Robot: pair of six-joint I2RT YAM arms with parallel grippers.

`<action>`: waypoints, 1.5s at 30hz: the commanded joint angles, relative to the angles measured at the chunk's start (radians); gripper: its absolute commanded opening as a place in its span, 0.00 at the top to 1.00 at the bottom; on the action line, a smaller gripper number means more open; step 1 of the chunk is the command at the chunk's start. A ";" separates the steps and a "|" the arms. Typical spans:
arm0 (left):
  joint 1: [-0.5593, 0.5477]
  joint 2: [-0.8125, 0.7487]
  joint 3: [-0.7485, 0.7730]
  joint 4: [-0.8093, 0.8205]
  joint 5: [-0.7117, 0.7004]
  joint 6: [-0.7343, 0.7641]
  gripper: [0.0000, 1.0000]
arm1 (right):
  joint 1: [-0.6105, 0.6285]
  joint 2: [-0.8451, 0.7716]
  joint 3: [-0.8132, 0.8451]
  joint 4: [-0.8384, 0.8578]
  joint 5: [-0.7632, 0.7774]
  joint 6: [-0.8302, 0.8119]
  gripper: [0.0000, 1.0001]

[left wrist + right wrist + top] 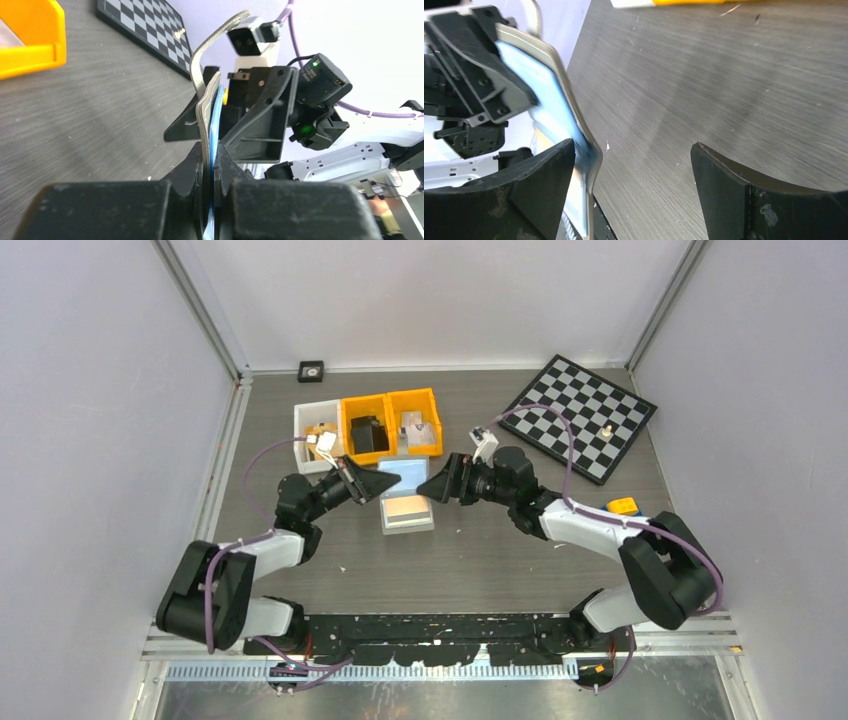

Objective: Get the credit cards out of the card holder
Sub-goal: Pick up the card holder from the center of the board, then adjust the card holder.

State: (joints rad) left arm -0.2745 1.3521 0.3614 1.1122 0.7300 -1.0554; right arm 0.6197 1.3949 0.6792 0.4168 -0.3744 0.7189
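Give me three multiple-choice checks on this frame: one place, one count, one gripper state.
1. Where does the black-and-white checkered chessboard lie?
A. at the far right of the grey wood-grain table
B. at the near left edge
C. on top of the left arm

2. How many orange plastic bins are there?
A. one
B. two
C. four

3. How do the right gripper jaws stand?
A. shut on a card
B. wide open
C. out of view

Key:
1 A: the top view shows the board at the far right corner, beyond the right arm.
2 B: two orange bins stand side by side next to a white one.
3 B: its fingers stand wide apart, while the left gripper is shut on the silver-grey card holder.
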 commanded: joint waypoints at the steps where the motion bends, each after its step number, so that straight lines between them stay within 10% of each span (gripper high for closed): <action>1: 0.001 -0.123 -0.039 0.022 -0.176 0.039 1.00 | 0.048 0.048 0.026 0.153 -0.103 0.021 0.10; 15: 0.001 -0.271 -0.107 -0.067 -0.365 0.048 1.00 | 0.116 0.094 0.033 0.257 -0.186 0.019 0.16; 27: 0.000 -0.253 -0.091 -0.075 -0.364 0.013 1.00 | 0.117 0.096 0.042 0.282 -0.194 0.057 0.80; 35: 0.000 -0.232 -0.068 -0.125 -0.310 0.049 0.40 | 0.074 0.059 0.093 0.143 -0.240 0.044 1.00; 45: 0.030 -0.241 -0.009 -0.256 -0.167 0.133 0.35 | 0.022 0.071 0.211 -0.064 -0.439 0.008 1.00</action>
State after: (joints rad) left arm -0.2634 1.1221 0.3183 0.8669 0.4866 -0.9661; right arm 0.6456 1.4952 0.8124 0.4118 -0.7013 0.7509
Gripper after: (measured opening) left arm 0.661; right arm 0.083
